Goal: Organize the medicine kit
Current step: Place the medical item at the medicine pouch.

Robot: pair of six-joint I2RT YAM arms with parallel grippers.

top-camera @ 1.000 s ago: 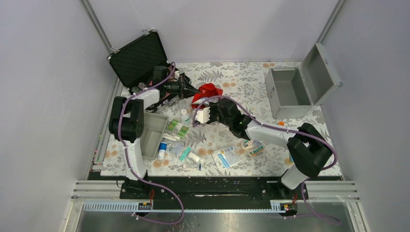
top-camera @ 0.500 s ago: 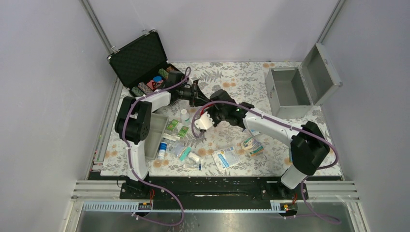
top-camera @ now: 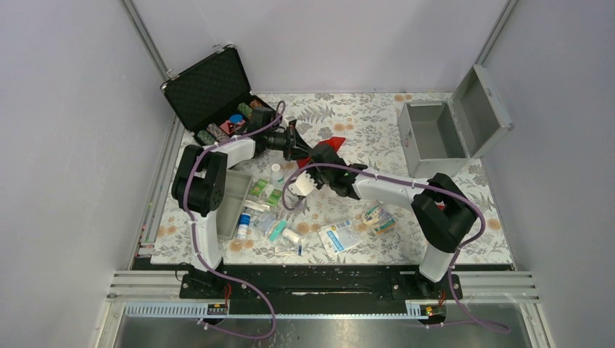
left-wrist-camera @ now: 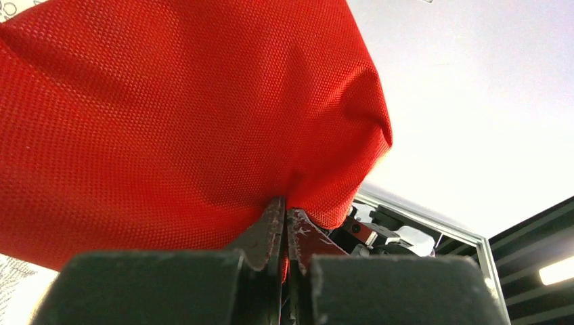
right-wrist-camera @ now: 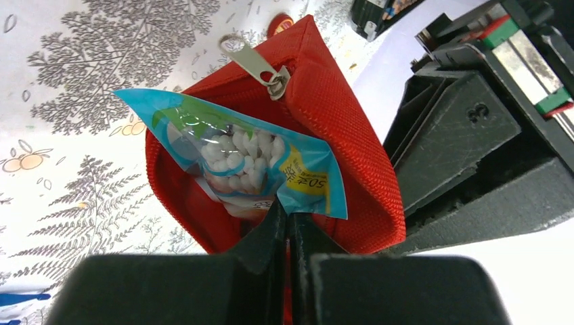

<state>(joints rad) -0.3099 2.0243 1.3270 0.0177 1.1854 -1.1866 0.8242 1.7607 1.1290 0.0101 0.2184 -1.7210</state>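
Top view: metal box, lid up, at far right corner of counter; red pouch mid-counter betw. both arms.
Left wrist: left tool clenched on red pouch fabric.
Right wrist: right tool grasping packet, half inside red pouch.
Step, prob.: filling red pouch. Next: push packet deeper, then let go.
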